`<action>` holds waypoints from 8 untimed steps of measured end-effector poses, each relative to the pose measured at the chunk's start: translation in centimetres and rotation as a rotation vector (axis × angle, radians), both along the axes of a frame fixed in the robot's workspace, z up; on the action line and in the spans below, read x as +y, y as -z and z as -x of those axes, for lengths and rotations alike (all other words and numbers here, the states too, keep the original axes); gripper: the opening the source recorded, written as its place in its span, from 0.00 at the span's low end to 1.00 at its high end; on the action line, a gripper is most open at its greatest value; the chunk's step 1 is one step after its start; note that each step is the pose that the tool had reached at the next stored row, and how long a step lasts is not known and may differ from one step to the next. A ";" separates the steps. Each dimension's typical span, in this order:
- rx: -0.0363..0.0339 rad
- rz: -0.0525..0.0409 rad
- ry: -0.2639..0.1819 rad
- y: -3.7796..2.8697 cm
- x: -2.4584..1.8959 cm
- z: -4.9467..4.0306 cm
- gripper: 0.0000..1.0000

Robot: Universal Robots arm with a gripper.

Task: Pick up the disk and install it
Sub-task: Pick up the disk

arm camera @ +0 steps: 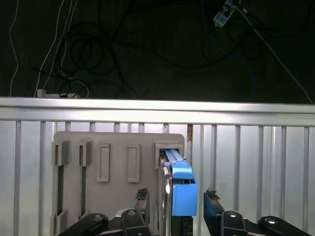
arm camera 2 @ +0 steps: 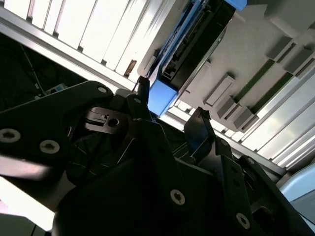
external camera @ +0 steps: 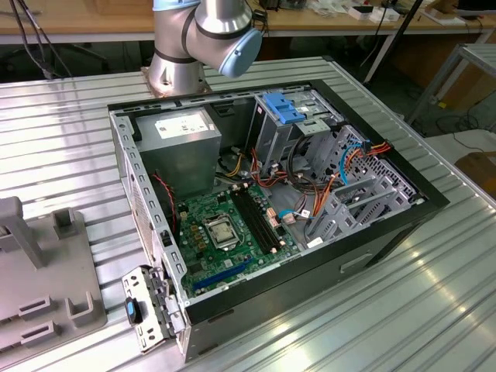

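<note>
At the exterior view's left, a grey holder [external camera: 54, 310] lies on the ribbed counter [external camera: 403, 310], cut off by the frame edge. To its right, an open computer case [external camera: 310, 298] holds a green board [external camera: 225, 232]. In the first wrist view, the disk [arm camera: 181, 179] stands on edge in a holder slot, its lower end hidden. The fingers [arm camera: 142, 196] of the gripper [arm camera: 176, 192] are apart, flanking it.

The arm [external camera: 177, 43] is silver-grey, with a rounded light-blue cap [external camera: 240, 49] at its four o'clock; the gripper [arm camera: 176, 196] is matt black and angular, studded with round silver screws [arm camera 2: 177, 196].
</note>
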State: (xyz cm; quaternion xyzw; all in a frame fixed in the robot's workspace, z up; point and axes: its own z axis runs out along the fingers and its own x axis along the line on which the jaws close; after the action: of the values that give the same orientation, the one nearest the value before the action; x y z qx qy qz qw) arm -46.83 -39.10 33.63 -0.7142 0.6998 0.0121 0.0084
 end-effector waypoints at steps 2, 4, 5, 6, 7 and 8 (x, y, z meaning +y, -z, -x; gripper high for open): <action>0.0006 0.0000 0.000 0.39 0.00 0.00 0.56; 0.0007 -0.0001 0.000 0.80 0.00 0.00 0.56; 0.0008 0.0000 0.000 0.97 0.00 0.01 0.56; 0.0007 -0.0001 0.000 1.12 0.00 0.03 0.56; 0.0008 0.0000 0.000 1.28 0.00 0.11 0.56; 0.0006 0.0000 0.000 1.37 0.01 0.19 0.56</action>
State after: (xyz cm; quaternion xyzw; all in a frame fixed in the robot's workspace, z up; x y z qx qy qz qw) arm -47.02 -39.09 32.26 -0.7142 0.6998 0.0123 0.0082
